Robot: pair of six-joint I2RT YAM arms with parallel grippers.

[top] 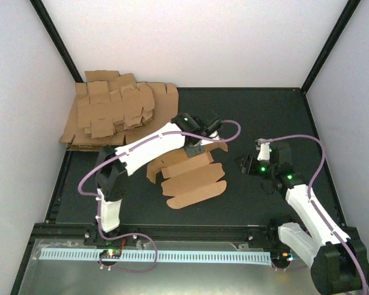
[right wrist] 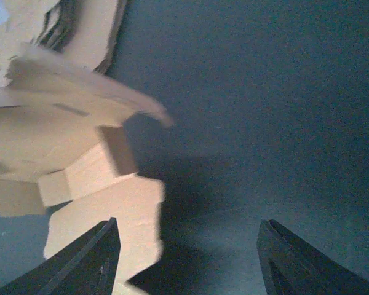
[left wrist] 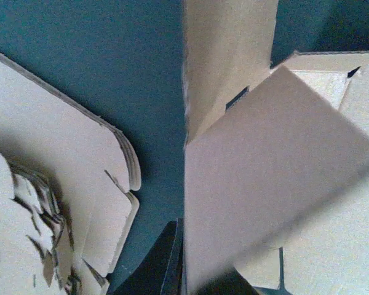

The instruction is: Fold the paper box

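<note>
While our left gripper (top: pixel 198 146) pinches a raised flap of the paper box (top: pixel 190 178), our right gripper (right wrist: pixel 189 222) hangs spread beside it.

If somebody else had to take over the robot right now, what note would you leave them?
Left gripper: shut on a far flap of the paper box, holding it raised.
Right gripper: open and empty, beside the box's right side, not touching it.
Where: the paper box lies mid dark mat, in front of the pile of spare cardboard sheets at the back left.
Done: a few flaps stand up.
Left: most panels lie flat; the walls and tabs need folding and tucking.
</note>
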